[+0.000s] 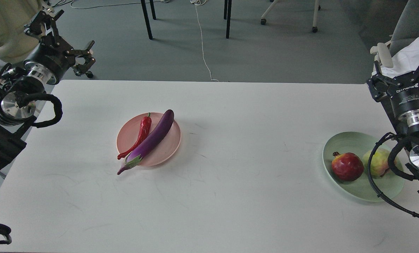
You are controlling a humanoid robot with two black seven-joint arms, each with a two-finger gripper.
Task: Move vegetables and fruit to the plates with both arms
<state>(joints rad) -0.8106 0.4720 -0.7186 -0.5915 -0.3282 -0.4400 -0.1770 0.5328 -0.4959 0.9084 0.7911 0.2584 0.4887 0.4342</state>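
The purple eggplant (148, 140) and the red chili pepper (140, 135) lie side by side on the pale pink plate (167, 149) at the table's left middle. The eggplant's stem end hangs over the plate's near rim. The dark-red pomegranate (347, 166) and the yellow-green pear-like fruit (378, 162) sit on the pale green plate (339, 144) at the right edge. My left gripper (64, 33) is open and empty, raised beyond the table's far left corner. My right gripper (399, 63) is open and empty, raised at the far right edge, behind the green plate.
The white table (230, 196) fills most of the view. My right arm's black cable (378, 175) loops over the green plate and part of the pear-like fruit. Chair and table legs (146, 19) and a white cord (203, 45) are on the grey floor beyond.
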